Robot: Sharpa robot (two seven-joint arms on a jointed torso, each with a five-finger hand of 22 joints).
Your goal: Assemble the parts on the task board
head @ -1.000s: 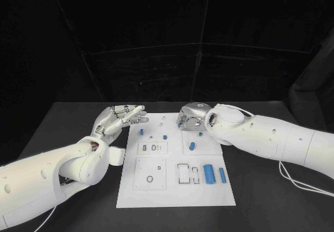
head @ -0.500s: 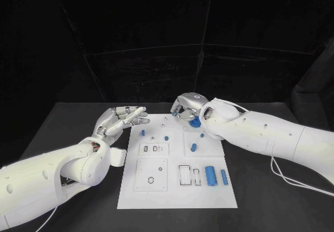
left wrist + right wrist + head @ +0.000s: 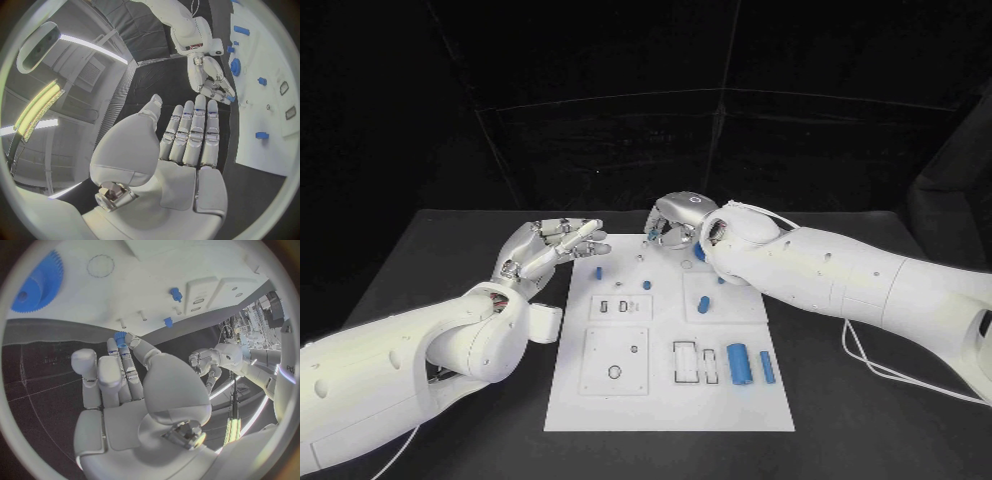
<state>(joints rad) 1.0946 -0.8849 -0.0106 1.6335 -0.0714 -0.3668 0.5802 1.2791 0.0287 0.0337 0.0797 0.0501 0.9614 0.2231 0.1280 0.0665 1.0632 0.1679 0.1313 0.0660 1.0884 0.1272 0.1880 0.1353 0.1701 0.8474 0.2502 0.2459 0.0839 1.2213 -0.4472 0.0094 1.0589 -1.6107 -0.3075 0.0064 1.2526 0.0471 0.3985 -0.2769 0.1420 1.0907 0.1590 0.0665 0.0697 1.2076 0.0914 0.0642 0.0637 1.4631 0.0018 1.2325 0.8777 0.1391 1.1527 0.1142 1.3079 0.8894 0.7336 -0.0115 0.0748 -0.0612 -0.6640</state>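
Note:
The white task board (image 3: 668, 400) lies in the middle of the black table. My right hand (image 3: 678, 222) hovers over its far edge and pinches a small blue part (image 3: 120, 337) at its fingertips; the left wrist view shows the same part (image 3: 230, 98) under that hand (image 3: 209, 80). A blue gear (image 3: 700, 250) sits on the board just beside the right hand, partly hidden by the arm. My left hand (image 3: 560, 243) hangs by the board's far left corner, fingers stretched out, holding nothing.
Small blue pegs (image 3: 599, 271) (image 3: 643, 283) stand on the far half of the board. Another blue piece (image 3: 705, 302) lies near its middle. Two blue cylinders (image 3: 738, 362) (image 3: 764, 365) lie at the near right beside rectangular slots.
My right hand has risen and drawn back toward the board's far edge, uncovering the blue gear. The left hand has barely moved.

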